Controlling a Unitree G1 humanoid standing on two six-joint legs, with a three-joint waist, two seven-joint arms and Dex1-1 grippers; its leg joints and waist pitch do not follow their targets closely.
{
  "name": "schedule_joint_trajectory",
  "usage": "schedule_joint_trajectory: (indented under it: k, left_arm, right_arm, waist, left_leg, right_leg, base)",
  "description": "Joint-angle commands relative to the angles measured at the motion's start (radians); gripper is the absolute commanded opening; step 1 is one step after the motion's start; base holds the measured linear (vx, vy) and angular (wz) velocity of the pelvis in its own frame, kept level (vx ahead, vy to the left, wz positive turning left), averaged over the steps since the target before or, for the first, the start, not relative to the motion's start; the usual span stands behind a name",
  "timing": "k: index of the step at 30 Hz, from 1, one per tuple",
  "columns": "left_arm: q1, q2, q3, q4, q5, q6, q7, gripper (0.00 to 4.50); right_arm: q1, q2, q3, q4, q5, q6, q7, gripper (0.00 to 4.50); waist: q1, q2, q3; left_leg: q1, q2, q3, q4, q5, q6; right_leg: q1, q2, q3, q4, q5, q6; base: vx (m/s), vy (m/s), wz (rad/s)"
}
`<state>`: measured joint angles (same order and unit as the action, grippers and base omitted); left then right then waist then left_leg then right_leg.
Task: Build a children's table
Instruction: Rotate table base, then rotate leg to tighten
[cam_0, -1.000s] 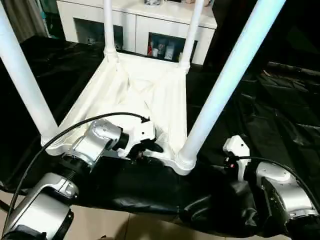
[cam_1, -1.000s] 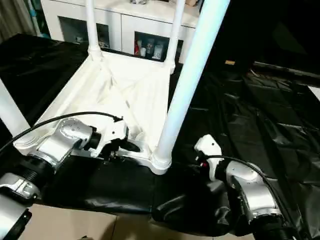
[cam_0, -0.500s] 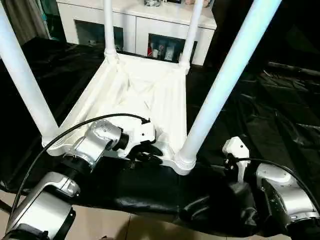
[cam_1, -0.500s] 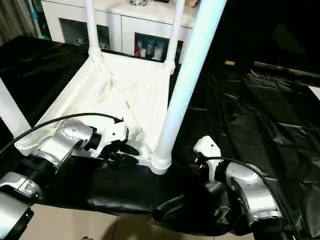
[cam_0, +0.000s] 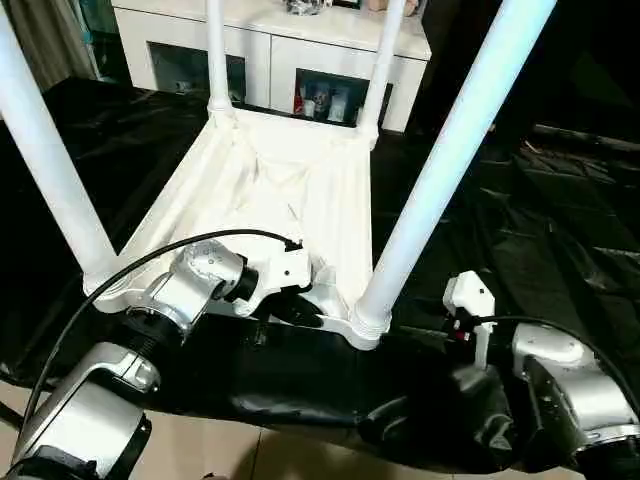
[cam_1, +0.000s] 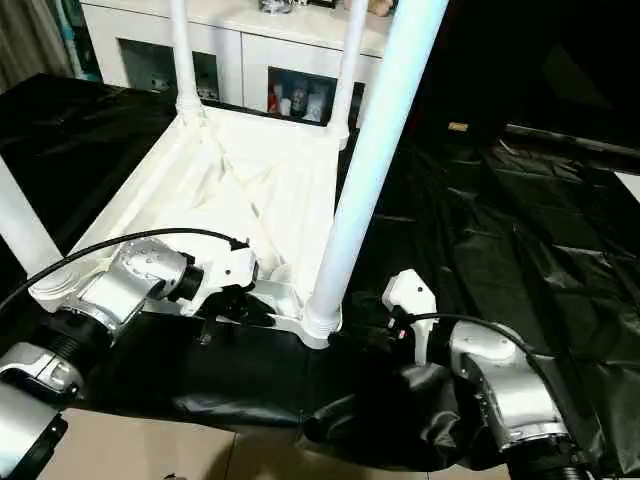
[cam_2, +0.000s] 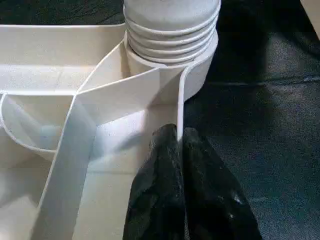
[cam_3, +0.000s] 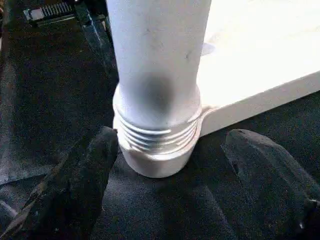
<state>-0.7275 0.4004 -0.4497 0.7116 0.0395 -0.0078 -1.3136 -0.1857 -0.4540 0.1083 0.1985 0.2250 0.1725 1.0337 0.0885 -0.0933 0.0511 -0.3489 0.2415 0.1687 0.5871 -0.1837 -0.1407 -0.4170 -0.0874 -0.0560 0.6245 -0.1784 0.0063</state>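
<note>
1. Left end effector (cam_2: 179, 150) is pressed together, pinching the thin near rim wall of the children's table (cam_0: 290, 190), just beside the near-right corner socket (cam_2: 172, 60).
2. Right end effector (cam_3: 170, 165) is spread wide, one finger on each side of the base of the near-right leg (cam_0: 450, 160), not touching it.
3. Table lies upside down on the black sheet (cam_0: 560, 200), ribbed underside up. All four legs stand in their corner sockets; the white cabinet (cam_0: 280, 50) is behind the far end.
4. Step, as I read it: seating or checking the last leg. Its moulded rings show above the socket collar, and it looks fully home.
5. Next move probably calls for the right fingers (cam_3: 75, 185) to close on the leg just above the collar and twist or press, while the left grip stops the top turning.
6. Room: open sheet to the right of the leg, plenty of swing there. Tight on the left, where the left arm and its cable (cam_0: 150, 260) crowd the near rim. Near edge of the sheet-covered surface is close; loose folds of sheet under the right arm could snag.
</note>
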Motion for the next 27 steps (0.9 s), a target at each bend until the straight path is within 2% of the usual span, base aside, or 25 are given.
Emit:
schedule_joint_trajectory:
  k: [1, 4, 5, 6, 9, 12, 16, 18, 23, 27]
  left_arm:
    - [0.034, -0.007, -0.013, 0.028, 0.029, 0.023, 0.014, 0.02]
    - [0.045, -0.019, -0.002, 0.011, 0.013, 0.040, 0.014, 0.02]
    - [0.051, -0.023, 0.000, 0.001, 0.008, 0.048, 0.014, 0.00]
    - [0.061, -0.026, -0.001, -0.013, 0.004, 0.058, 0.013, 0.00]
    - [0.075, -0.029, -0.003, -0.033, 0.003, 0.067, 0.013, 0.00]
    - [0.083, -0.033, -0.003, -0.042, 0.002, 0.073, 0.013, 0.00]
    - [0.087, -0.031, -0.001, -0.047, 0.003, 0.075, 0.011, 0.00]
    - [0.090, -0.026, 0.003, -0.054, 0.008, 0.081, 0.008, 0.00]
    - [0.101, -0.016, 0.007, -0.069, 0.011, 0.094, 0.005, 0.00]
    - [0.108, -0.039, 0.030, -0.078, 0.018, 0.160, 0.088, 0.00]
  right_arm:
    - [-0.007, 0.013, 0.014, -0.001, -0.010, -0.002, -0.017, 3.88]
    - [-0.015, 0.041, 0.030, 0.017, -0.011, 0.008, -0.019, 3.88]
    - [-0.019, 0.053, 0.037, 0.025, -0.011, 0.013, -0.021, 3.69]
    - [-0.024, 0.067, 0.042, 0.032, -0.009, 0.017, -0.025, 3.58]
    - [-0.035, 0.084, 0.049, 0.046, -0.007, 0.018, -0.035, 3.27]
    - [-0.056, 0.101, 0.049, 0.070, -0.008, 0.010, -0.048, 3.05]
    - [-0.068, 0.106, 0.049, 0.079, -0.007, 0.010, -0.052, 2.80]
    - [-0.069, 0.104, 0.047, 0.081, -0.005, 0.010, -0.047, 2.75]
    - [-0.066, 0.110, 0.036, 0.095, -0.005, 0.004, -0.060, 2.72]
    - [-0.086, 0.160, -0.007, 0.174, -0.022, -0.027, -0.183, 2.72]
  waist:
    - [0.006, 0.008, -0.057]
    - [0.005, 0.008, -0.057]
    - [0.005, 0.009, -0.058]
    - [0.005, 0.005, -0.056]
    - [0.005, 0.008, -0.057]
    - [0.004, 0.006, -0.059]
    - [0.003, 0.006, -0.057]
    - [0.002, 0.005, -0.057]
    - [-0.001, 0.007, -0.056]
    - [-0.009, 0.008, -0.055]
  left_leg:
    - [-0.007, -0.012, 0.012, -0.076, -0.271, 0.032]
    - [-0.006, -0.012, 0.013, -0.075, -0.270, 0.031]
    - [-0.007, -0.011, 0.012, -0.076, -0.271, 0.030]
    - [-0.006, -0.011, 0.013, -0.077, -0.272, 0.029]
    - [-0.007, -0.011, 0.012, -0.077, -0.267, 0.029]
    - [-0.008, -0.012, 0.013, -0.076, -0.246, 0.030]
    - [-0.008, -0.013, 0.013, -0.077, -0.258, 0.030]
    - [-0.008, -0.013, 0.013, -0.077, -0.267, 0.029]
    - [-0.009, -0.012, 0.012, -0.079, -0.270, 0.027]
    - [-0.009, -0.013, 0.012, -0.080, -0.283, 0.021]
  right_leg:
    - [0.051, -0.036, 0.030, -0.085, -0.302, -0.164]
    - [0.050, -0.036, 0.030, -0.084, -0.294, -0.171]
    - [0.051, -0.038, 0.030, -0.082, -0.287, -0.178]
    - [0.049, -0.037, 0.030, -0.084, -0.296, -0.175]
    - [0.051, -0.038, 0.031, -0.083, -0.295, -0.172]
    - [0.052, -0.038, 0.031, -0.079, -0.265, -0.178]
    - [0.052, -0.038, 0.031, -0.082, -0.287, -0.170]
    - [0.052, -0.039, 0.031, -0.085, -0.320, -0.157]
    - [0.051, -0.038, 0.031, -0.085, -0.314, -0.160]
    - [0.048, -0.038, 0.031, -0.086, -0.328, -0.162]
  base:
    - [0.000, 0.000, 0.00]
    - [0.000, 0.000, 0.00]
    - [0.000, 0.000, 0.00]
    - [0.000, 0.000, 0.00]
    - [0.000, 0.000, 0.00]
    - [0.000, 0.000, 0.00]
    - [0.000, 0.000, 0.00]
    - [0.000, 0.000, 0.00]
    - [0.000, 0.000, 0.00]
    - [0.000, 0.000, 0.00]
